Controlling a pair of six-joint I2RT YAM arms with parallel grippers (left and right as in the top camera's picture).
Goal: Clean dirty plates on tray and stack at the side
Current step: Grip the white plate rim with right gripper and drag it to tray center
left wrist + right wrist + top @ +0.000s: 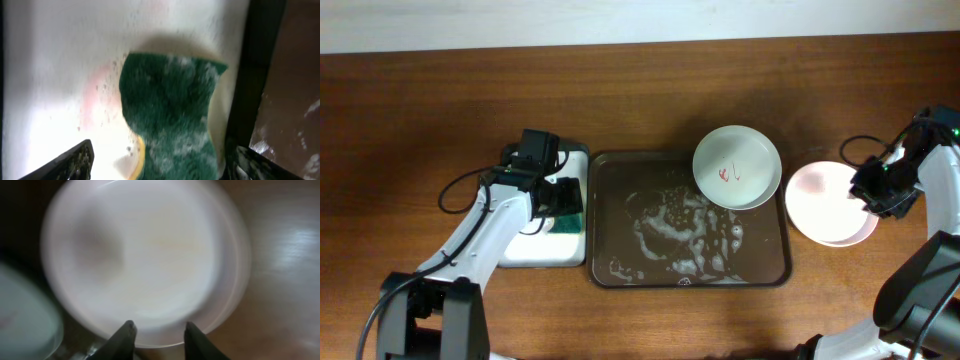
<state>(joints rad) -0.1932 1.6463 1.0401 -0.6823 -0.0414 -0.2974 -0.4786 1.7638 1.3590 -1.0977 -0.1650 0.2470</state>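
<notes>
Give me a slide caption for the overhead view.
Left claw over the green sponge, a red-smeared plate at one corner of the foamy tray, right claw at the white plates beside it.

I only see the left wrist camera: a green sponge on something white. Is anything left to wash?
Observer: Yes, one pale green plate with a red smear sits at the brown tray's far right corner.
Operator: Where are the clean ones?
Observer: White plates lie stacked on the table, right of the tray.
Operator: And the other arm?
Observer: The right end effector hovers open over those plates' rim.
</notes>
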